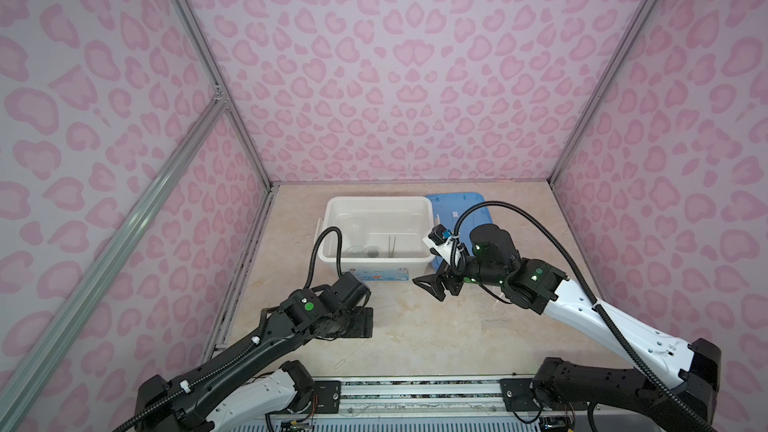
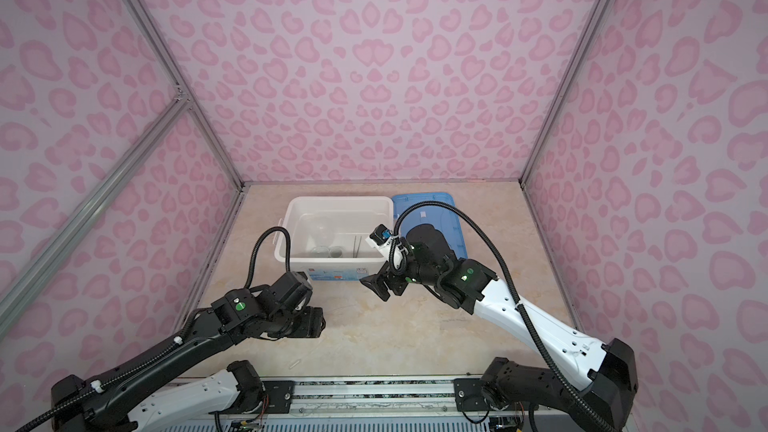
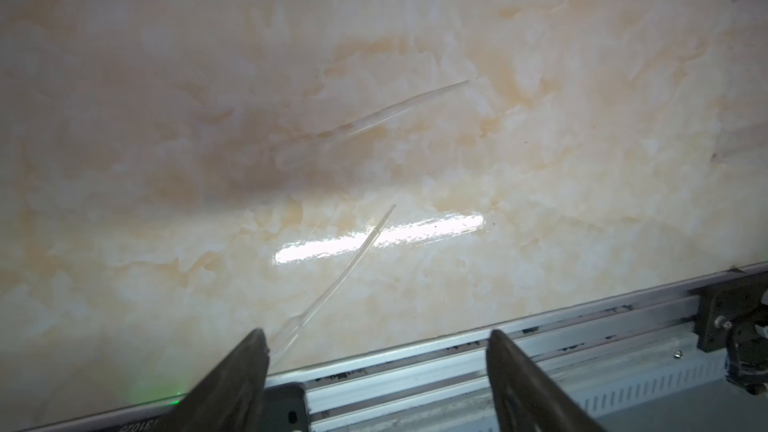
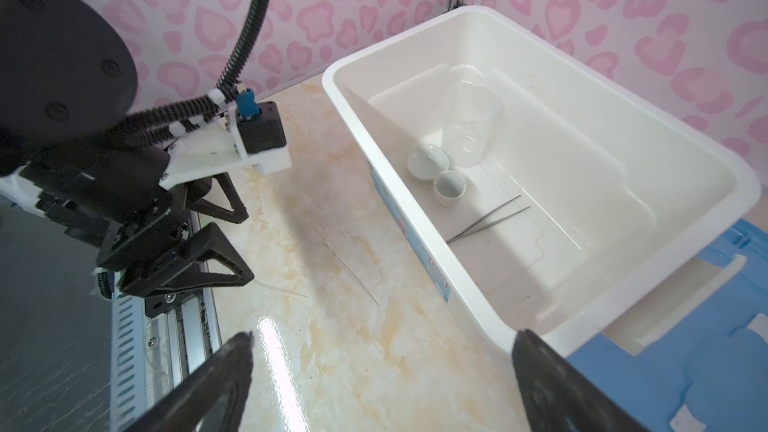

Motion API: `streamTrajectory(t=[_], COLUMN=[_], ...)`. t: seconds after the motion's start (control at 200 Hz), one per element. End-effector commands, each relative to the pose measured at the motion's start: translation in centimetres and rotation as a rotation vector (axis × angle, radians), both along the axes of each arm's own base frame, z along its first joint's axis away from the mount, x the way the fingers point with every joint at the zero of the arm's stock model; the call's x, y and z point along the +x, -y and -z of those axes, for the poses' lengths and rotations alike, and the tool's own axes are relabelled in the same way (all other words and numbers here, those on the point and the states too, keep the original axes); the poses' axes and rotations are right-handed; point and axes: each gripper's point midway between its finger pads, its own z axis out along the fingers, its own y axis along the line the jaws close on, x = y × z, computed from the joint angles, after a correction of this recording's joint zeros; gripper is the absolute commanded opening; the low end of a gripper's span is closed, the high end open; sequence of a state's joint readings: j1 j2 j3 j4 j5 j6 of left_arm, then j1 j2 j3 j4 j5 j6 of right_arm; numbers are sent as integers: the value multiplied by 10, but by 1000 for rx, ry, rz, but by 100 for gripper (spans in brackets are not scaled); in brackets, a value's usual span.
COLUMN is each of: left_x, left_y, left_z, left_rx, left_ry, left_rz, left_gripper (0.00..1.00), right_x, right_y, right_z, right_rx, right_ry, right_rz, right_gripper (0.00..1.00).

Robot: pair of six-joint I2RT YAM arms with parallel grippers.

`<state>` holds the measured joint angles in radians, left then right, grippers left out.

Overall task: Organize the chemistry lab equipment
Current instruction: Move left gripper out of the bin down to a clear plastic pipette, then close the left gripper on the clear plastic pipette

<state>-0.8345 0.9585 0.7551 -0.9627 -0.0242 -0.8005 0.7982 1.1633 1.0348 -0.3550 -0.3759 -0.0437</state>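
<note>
Two clear droppers lie on the marble table: one (image 3: 365, 122) farther out, the other (image 3: 345, 268) with its bulb end beside one finger of my left gripper (image 3: 376, 332). That gripper is open, low over the table's front edge, with nothing between its fingers. My right gripper (image 4: 384, 335) hangs open and empty above the table at the white bin's near right corner. Inside the bin stand a clear beaker (image 4: 469, 126) and two small round dishes (image 4: 427, 162) (image 4: 449, 189), with metal tweezers (image 4: 490, 220) lying beside them. Both top views show my left gripper (image 1: 363, 322) and right gripper (image 1: 426, 286).
The white bin (image 1: 378, 200) sits at the back middle of the table, and a flat blue lid (image 1: 461, 205) lies against its right side. A metal rail (image 3: 540, 351) runs along the table's front edge. Pink patterned walls close in three sides.
</note>
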Motion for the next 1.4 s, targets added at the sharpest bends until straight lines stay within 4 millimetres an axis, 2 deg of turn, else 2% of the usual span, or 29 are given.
streamTrajectory(t=[0.0,0.345,0.605,1.395], left_x=[-3,-36,-44,-43], left_y=[-1,-21,-32,-24], left_z=[13,66,94,99], left_rx=[1,120,157,122], left_ry=[-15,-111,-126,-123], left_rz=[-87,-124,-126,-108], left_gripper=[84,77,73,31], right_x=[-1,-1,0,9], right_y=[-8,-9,-11,-19], right_z=[-8,-15,-18,-20], right_rx=[48,57,60,58], right_ry=[12,43,52,57], right_rz=[-24,-35,-43,-40], right_gripper=[98,98,98,97])
